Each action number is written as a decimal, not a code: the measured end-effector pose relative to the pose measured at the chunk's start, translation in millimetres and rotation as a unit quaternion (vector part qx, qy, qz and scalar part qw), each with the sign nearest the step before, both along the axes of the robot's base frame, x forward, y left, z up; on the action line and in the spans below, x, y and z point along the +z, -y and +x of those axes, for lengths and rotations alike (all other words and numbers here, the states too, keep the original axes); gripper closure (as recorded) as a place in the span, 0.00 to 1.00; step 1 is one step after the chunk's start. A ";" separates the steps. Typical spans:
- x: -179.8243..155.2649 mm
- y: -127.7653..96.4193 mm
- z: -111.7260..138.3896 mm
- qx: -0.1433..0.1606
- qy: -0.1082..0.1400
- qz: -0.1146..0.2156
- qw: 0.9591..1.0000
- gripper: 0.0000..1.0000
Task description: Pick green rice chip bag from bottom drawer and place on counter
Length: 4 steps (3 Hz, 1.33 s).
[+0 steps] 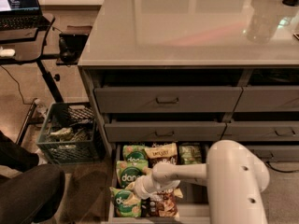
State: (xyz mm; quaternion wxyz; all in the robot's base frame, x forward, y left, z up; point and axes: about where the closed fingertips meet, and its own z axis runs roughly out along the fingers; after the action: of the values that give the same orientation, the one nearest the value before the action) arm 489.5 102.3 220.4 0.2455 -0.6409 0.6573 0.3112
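Note:
The bottom drawer (113,190) is pulled open below the cabinet. Three green rice chip bags with white "dang" lettering lie in its left column: a back one (134,152), a middle one (130,173) and a front one (124,201). My gripper (132,187) reaches from the white arm (187,172) down to the left column, between the middle and front green bags. The fingers show. The glossy grey counter (196,27) fills the top of the view.
Brown-and-cream bags (161,154) and a paler green bag (190,153) lie in the drawer too. Shut drawer fronts (167,100) sit above. A green crate (67,133) stands left on the floor by a black desk (28,36) with a laptop.

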 end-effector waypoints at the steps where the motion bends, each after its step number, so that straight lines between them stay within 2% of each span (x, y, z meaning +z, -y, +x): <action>1: 39.2 -13.1 -18.3 0.025 0.027 0.024 0.999 1.00; 2: 81.4 -25.5 -17.6 0.053 0.053 0.055 0.996 1.00; 3: 113.9 -33.1 -3.0 0.074 0.075 0.083 0.991 1.00; 4: 138.1 -24.7 28.2 0.077 0.086 0.096 0.989 1.00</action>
State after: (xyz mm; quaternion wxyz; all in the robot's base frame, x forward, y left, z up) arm 517.7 127.0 358.5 0.3365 -0.6876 0.5494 0.3348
